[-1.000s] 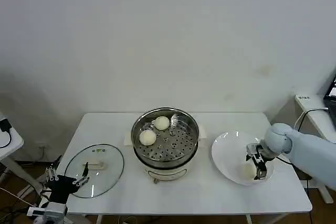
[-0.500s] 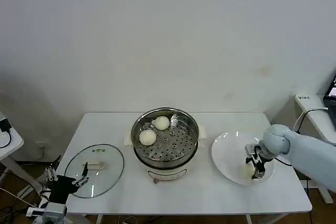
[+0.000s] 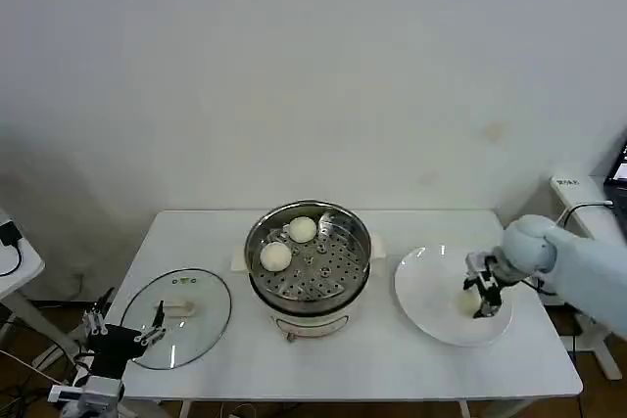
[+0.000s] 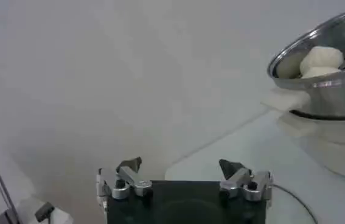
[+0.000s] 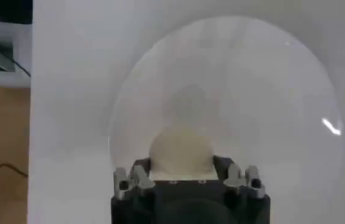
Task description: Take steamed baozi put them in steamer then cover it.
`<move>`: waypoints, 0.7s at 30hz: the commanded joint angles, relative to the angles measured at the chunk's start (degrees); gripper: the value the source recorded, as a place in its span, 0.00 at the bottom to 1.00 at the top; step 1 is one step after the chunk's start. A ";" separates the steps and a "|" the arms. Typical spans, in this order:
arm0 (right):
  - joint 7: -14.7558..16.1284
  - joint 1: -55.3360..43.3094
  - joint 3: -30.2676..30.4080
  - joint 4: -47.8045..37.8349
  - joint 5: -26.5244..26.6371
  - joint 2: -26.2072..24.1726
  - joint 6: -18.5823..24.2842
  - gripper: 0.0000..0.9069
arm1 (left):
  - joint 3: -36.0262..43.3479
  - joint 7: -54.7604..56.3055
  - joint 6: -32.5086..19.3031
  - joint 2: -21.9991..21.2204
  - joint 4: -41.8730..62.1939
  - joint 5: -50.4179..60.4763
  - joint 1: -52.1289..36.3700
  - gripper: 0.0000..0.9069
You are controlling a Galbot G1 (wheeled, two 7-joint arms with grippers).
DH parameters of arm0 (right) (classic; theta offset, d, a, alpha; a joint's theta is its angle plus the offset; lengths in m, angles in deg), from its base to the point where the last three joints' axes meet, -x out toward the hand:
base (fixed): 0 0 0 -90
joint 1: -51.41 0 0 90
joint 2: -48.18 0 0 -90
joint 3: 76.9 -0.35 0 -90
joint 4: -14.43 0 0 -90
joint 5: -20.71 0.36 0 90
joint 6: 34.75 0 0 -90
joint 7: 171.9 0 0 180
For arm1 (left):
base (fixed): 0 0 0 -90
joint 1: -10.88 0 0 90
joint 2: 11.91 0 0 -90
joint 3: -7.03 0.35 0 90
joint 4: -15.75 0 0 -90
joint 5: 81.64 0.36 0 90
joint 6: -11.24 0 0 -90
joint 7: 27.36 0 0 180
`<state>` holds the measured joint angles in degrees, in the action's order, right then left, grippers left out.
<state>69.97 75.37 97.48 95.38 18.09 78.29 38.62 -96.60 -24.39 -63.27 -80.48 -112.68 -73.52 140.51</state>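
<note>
**Gripping a baozi over the plate, right arm**

Positioned over the right half of the white plate (image 3: 431, 291), with the right gripper (image 3: 481, 293) pointing down toward the plate surface. Seen from the right wrist camera as a cream bun (image 5: 181, 152) seated between the two dark fingers (image 5: 140, 168), jaws closed against both of its sides. Appears lifted slightly clear of the plate, though contact underneath cannot be confirmed from either view. No other buns visible on the plate.

Located at table centre: steamer (image 3: 309, 266), steel body on a white base, lid off, perforated tray exposed. Loaded with two baozi: one (image 3: 302, 229) near the far rim, one (image 3: 275, 255) toward the left side of the tray, close together but apart. Confirmed from the left wrist camera as pale buns (image 4: 320, 59) showing above the steel rim (image 4: 318, 82).

Resting flat on the table (image 3: 392, 369), well left of the steamer: glass lid (image 3: 176, 315), cream handle (image 3: 178, 308) facing up.

Parked well above the table's near-left corner, just beside the lid edge: left gripper (image 3: 122, 335). Jaws spread wide, holding nothing, fingertips (image 4: 131, 164) well apart in the left wrist view.
</note>
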 commanded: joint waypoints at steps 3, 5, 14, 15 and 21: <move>0.27 -17.68 4.53 -1.28 6.01 3.60 -0.05 0.78 | -0.07 -0.02 0.06 0.23 0.44 -0.04 -0.20 1.00; 0.24 -20.57 6.14 -1.67 6.79 5.58 -0.17 0.78 | -0.25 -0.03 0.06 0.27 0.36 -0.07 -0.16 1.00; -0.33 -32.13 13.65 -2.61 10.77 19.49 -0.50 0.78 | -1.33 -0.03 0.08 -0.15 0.12 -0.24 0.25 1.00; -0.34 -32.32 14.01 -2.55 10.82 20.42 -0.42 0.78 | -1.46 -0.05 0.08 -0.19 0.06 -0.25 0.41 1.00; -1.48 -30.35 14.11 -1.44 11.23 28.33 0.18 0.78 | -3.08 -0.12 0.28 -0.66 -0.49 -0.37 1.05 1.00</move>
<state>69.12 50.60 107.88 93.69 27.02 94.00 38.57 -98.55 -24.43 -63.10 -81.02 -113.04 -73.88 141.19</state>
